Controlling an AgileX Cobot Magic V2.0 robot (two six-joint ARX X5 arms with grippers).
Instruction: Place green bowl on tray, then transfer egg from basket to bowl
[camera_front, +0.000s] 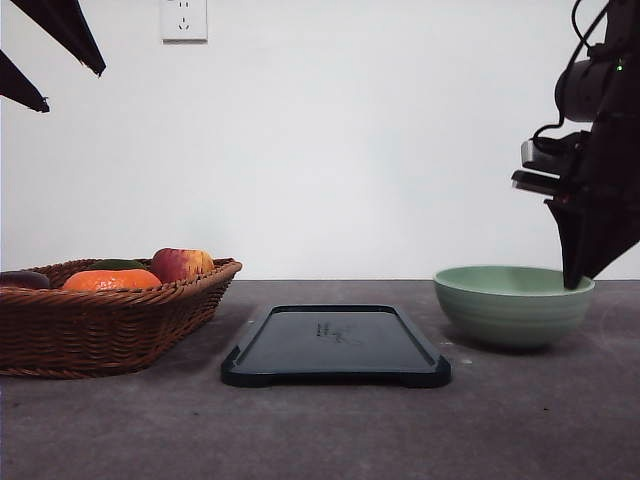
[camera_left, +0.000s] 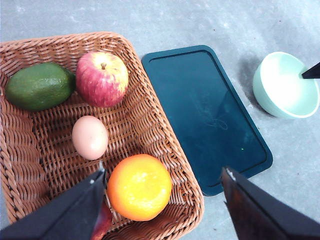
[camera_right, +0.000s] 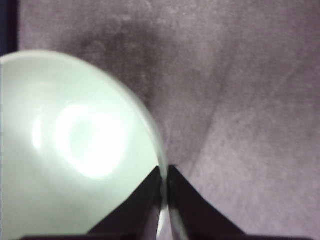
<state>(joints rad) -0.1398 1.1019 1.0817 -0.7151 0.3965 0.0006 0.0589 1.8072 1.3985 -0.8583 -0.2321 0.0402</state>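
Observation:
The green bowl (camera_front: 510, 305) (camera_left: 282, 85) stands on the table, right of the tray (camera_front: 335, 345) (camera_left: 205, 115), which has nothing on it. My right gripper (camera_front: 572, 282) (camera_right: 164, 172) is shut on the bowl's right rim (camera_right: 75, 135), one finger inside and one outside. In the wicker basket (camera_front: 100, 320) (camera_left: 30, 50) the tan egg (camera_left: 90, 137) lies between an apple and an orange. My left gripper (camera_front: 68, 88) (camera_left: 162, 175) hangs open high above the basket, holding nothing.
The basket also holds a red-yellow apple (camera_left: 101, 79) (camera_front: 180, 264), an orange (camera_left: 139, 187) (camera_front: 110, 280), a green avocado (camera_left: 37, 86) and a dark red fruit at its near edge. A white wall with a socket (camera_front: 184, 19) stands behind the table.

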